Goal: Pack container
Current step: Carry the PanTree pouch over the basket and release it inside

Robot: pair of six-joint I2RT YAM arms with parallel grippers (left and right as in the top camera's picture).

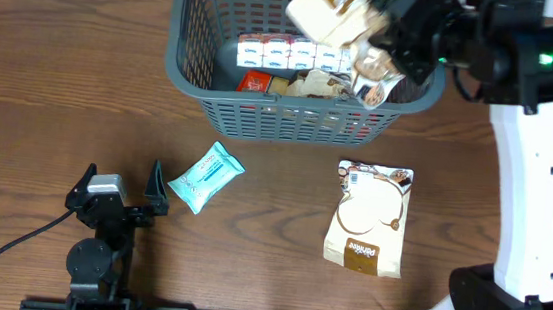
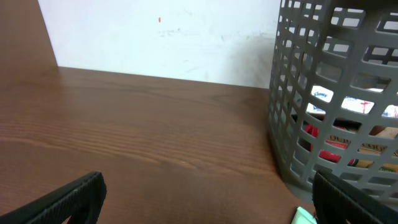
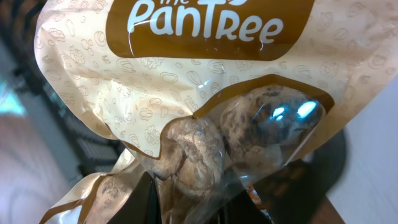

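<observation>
The dark grey slotted basket (image 1: 290,116) stands at the back centre, holding white boxes, a red pack and a brown pack. My right gripper (image 1: 382,34) is above the basket's right side, shut on a cream and brown cookie bag (image 1: 335,8); the right wrist view is filled by that bag (image 3: 186,81), with cookies behind its clear window between my fingers (image 3: 205,205). My left gripper (image 1: 121,190) is open and empty, low at the front left. The basket's wall (image 2: 336,93) shows at the right of the left wrist view.
A light blue wipes pack (image 1: 206,176) lies just right of the left gripper; its corner (image 2: 303,216) shows by the right finger. A second cream and brown cookie bag (image 1: 369,218) lies flat on the wooden table in front of the basket.
</observation>
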